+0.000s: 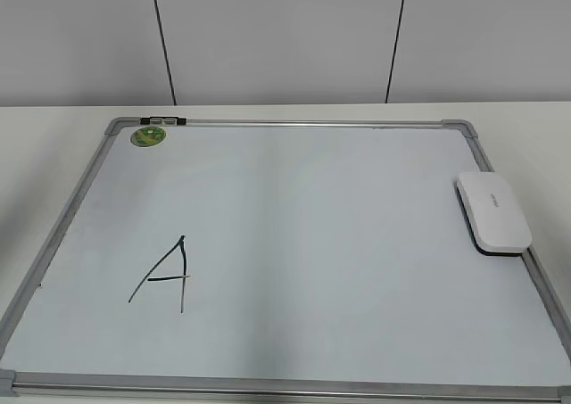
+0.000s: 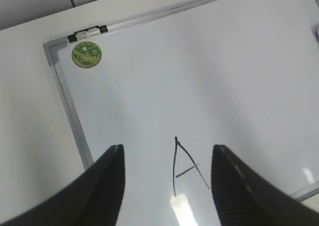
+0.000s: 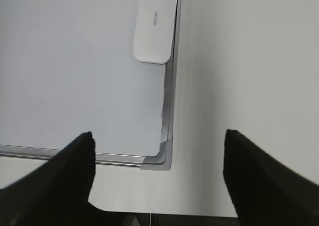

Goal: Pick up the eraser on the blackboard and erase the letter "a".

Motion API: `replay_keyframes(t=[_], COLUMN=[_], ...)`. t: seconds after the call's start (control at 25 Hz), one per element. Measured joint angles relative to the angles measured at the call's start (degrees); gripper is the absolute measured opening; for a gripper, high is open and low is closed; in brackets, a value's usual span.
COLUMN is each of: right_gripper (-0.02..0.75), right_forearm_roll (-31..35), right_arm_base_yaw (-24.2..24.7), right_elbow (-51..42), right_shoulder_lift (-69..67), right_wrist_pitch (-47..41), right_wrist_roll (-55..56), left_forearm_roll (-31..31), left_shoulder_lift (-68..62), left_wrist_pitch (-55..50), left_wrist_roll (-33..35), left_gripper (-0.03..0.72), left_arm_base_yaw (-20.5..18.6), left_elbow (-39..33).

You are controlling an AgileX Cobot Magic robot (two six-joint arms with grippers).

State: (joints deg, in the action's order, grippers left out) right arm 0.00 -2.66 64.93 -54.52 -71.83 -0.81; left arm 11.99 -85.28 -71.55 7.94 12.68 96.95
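The blackboard [image 1: 312, 217] lies flat on a white table; it also shows in the left wrist view [image 2: 199, 76] and the right wrist view [image 3: 75, 61]. The eraser [image 1: 493, 210] lies at its right edge, partly over the frame, and shows in the right wrist view [image 3: 155, 24]. A large angular capital "A" [image 1: 168, 275] is drawn at the front left, also in the left wrist view [image 2: 187, 166]. No small lowercase "a" shows. My left gripper [image 2: 167, 148] is open above the "A". My right gripper [image 3: 158, 133] is open above the board's near right corner. Only a dark tip of one shows in the exterior view.
A round green sticker [image 1: 148, 136] and a black-and-silver clip [image 1: 163, 119] sit at the board's far left corner. The white table [image 1: 53, 154] surrounds the board. A grey panelled wall [image 1: 285, 38] stands behind. The table's front edge shows in the right wrist view [image 3: 164, 213].
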Motion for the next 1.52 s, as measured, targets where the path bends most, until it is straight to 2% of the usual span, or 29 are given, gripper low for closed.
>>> replay_keyframes(t=[0.44, 0.72, 1.12, 1.52], right_gripper=[0.592, 0.592, 0.591, 0.591], right_forearm_roll=[0.0, 1.0, 1.3, -1.0], right_arm_base_yaw=[-1.2, -1.2, -1.2, -1.2], right_elbow=[-0.5, -4.4, -15.7, -28.7], right_shoulder_lift=[6.0, 12.1, 28.1, 35.6], right_wrist_pitch=[-0.1, -0.2, -0.6, -0.6], right_wrist_roll=[0.0, 0.0, 0.0, 0.0], left_forearm_roll=[-2.7, -5.3, -5.6, -9.7], left_shoulder_lift=[28.9, 47.4, 64.2, 66.1], left_wrist_pitch=[-0.2, -0.7, -1.1, 0.1], left_wrist_roll=[-0.7, -0.7, -0.7, -4.3], left_gripper=[0.407, 0.407, 0.407, 0.407], left_arm_base_yaw=[0.5, 0.5, 0.5, 0.5], left_elbow=[-29.6, -42.4, -53.9, -61.1])
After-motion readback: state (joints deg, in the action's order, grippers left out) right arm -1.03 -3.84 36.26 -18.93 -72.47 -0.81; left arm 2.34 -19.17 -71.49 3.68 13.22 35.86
